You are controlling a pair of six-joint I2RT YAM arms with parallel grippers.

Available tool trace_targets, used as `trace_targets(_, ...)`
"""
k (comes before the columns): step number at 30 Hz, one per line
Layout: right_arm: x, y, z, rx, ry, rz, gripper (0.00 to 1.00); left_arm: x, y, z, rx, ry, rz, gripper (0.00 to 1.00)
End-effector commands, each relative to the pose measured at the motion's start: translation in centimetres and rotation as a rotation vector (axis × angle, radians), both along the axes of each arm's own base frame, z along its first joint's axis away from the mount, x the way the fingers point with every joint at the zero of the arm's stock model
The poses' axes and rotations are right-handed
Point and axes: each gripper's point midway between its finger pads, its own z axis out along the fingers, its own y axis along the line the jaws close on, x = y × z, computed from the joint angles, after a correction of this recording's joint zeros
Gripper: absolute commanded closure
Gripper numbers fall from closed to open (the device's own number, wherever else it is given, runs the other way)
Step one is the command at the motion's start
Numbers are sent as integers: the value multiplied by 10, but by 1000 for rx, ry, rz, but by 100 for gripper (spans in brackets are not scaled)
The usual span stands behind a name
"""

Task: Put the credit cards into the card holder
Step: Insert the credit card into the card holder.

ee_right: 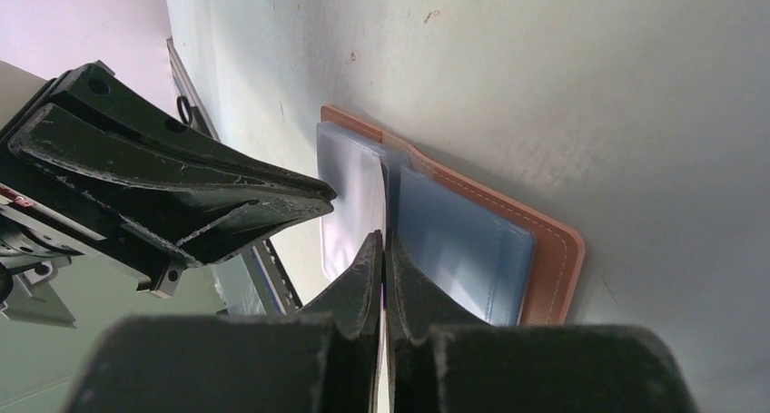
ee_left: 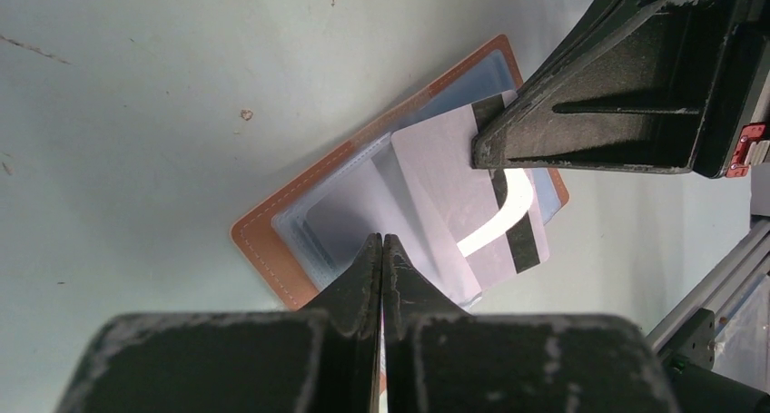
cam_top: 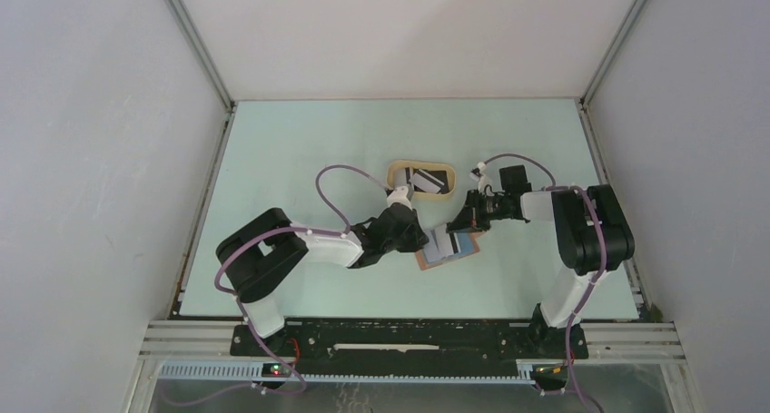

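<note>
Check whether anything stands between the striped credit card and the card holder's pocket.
Nothing visible does. The credit card is held on edge over the blue pockets of the open card holder. The tip of the right pincer is at its striped end, and the shut left pincer sits at its opposite edge.

no readable text on credit cards, none on card holder

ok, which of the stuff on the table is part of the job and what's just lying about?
Job:
- wallet, lying open
- card held over its pockets
- cards in the tray
- left gripper and right gripper, both shut over the wallet

Lying about:
- tray, beige, only holding those cards
</note>
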Motion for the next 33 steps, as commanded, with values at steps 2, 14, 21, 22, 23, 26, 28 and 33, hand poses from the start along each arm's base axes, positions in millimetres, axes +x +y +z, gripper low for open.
trace_targets(2, -13, 10, -13, -43, 35, 27, 93, -2, 7, 1, 6, -18, 0, 100)
trace_targets(14, -11, 3, -18, -96, 57, 14, 90, -2, 10, 5, -9, -35, 10, 100)
trace_targets(21, -17, 8, -23, -113, 71, 33, 87, -6, 5, 20, -62, -55, -22, 97)
trace_targets(22, -17, 9, -23, -114, 69, 35, 87, -8, 5, 23, -70, -57, -28, 97)
trace_targets(23, -17, 9, -23, -114, 68, 36, 87, -9, 5, 25, -76, -58, -33, 96)
trace_targets(26, -16, 9, -25, -116, 72, 33, 88, -15, 9, 30, -83, -53, -40, 89)
trace_targets(28, -15, 10, -25, -115, 78, 34, 88, -19, 14, 31, -85, -49, -34, 86)
trace_targets(33, -15, 11, -27, -115, 79, 38, 88, -31, 31, 23, -77, -20, -8, 75)
